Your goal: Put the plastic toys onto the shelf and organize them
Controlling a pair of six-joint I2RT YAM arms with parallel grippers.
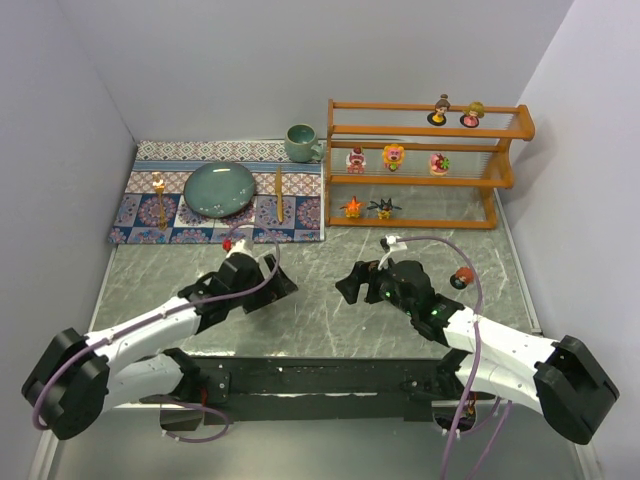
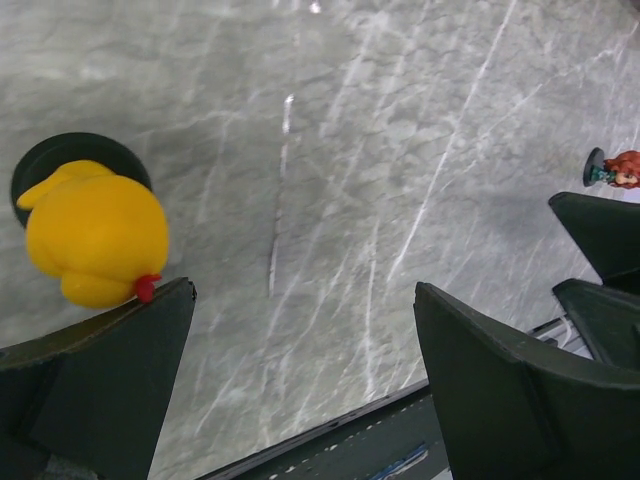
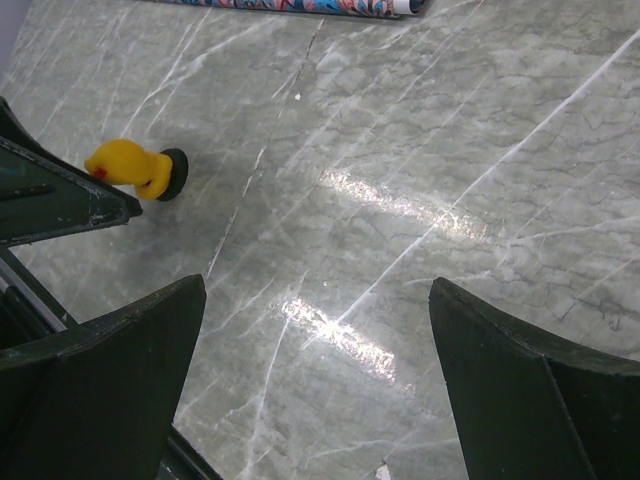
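- a small yellow plastic figurine point(image 2: 95, 240) on a dark round base is on the grey marbled tabletop point(image 1: 320, 335). it stands upright on its base.
- the left gripper point(image 2: 300, 300) is spread wide and holds nothing. the figurine sits outside the gap, hard against the outer face of the finger point(image 2: 110, 380) on the left of the wrist view. whether they touch, i cannot tell. a grasp likely needs a sideways shift that way.
- from above, the figurine is hidden under this gripper point(image 1: 270, 283).
- the right gripper point(image 3: 318, 290) also gapes empty over bare table, farther from the yellow figurine point(image 3: 135, 168).
- a small red-headed plastic figurine point(image 1: 462, 277) stands right of the right gripper point(image 1: 352, 283), nearer that arm. its details are too small to read.
- the orange-brown wooden three-tier shelf point(image 1: 500, 182) at far right carries seven toys.
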